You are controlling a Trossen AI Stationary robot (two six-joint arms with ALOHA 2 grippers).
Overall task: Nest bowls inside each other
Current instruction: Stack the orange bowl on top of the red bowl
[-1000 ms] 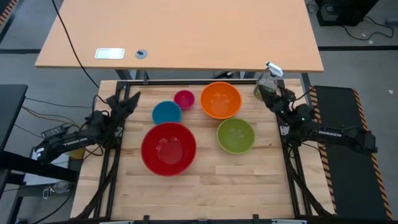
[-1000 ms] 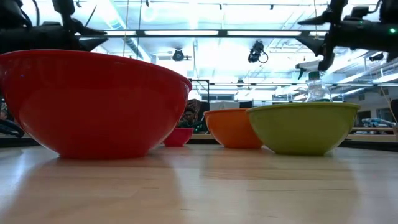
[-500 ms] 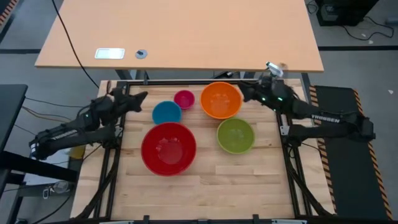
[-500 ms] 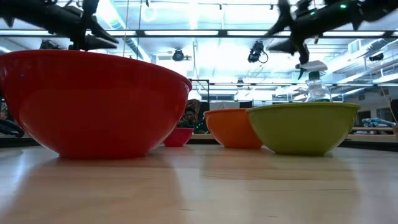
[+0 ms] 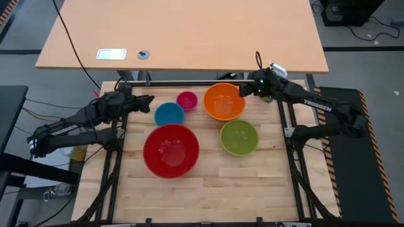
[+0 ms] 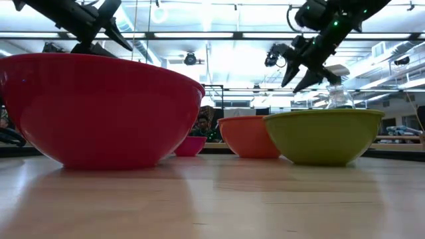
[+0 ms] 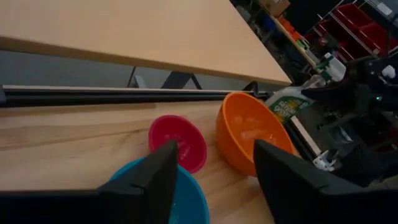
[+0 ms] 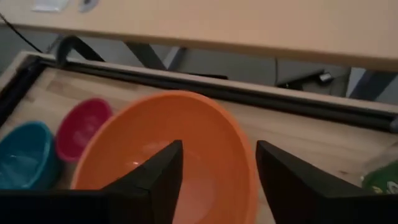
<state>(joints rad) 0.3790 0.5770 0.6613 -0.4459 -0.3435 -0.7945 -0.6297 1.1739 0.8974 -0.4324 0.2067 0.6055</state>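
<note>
Five bowls stand upright on the wooden table: red [image 5: 171,150] nearest, lime green [image 5: 239,137] to its right, orange [image 5: 223,101] behind the green, blue [image 5: 169,114] and small pink [image 5: 187,100] at the far left. My left gripper [image 5: 149,101] hovers open, left of the blue bowl, pointing at the blue bowl [image 7: 186,199] and the pink one [image 7: 180,142]. My right gripper [image 5: 245,90] hovers open over the orange bowl's far right rim [image 8: 239,134]. Neither touches anything.
A clear spray bottle [image 6: 339,96] stands at the table's far right corner, partly under my right arm. A black rail [image 5: 189,82] runs along the table's far edge. A second tabletop [image 5: 183,31] lies beyond it. Bare wood lies along the near edge.
My left gripper has tipped up toward level, swung toward the blue bowl and opened. My right gripper has left the spray bottle's corner, gone toward the table's left to the orange bowl's rim, and tipped down from near level. No bowl has moved.
</note>
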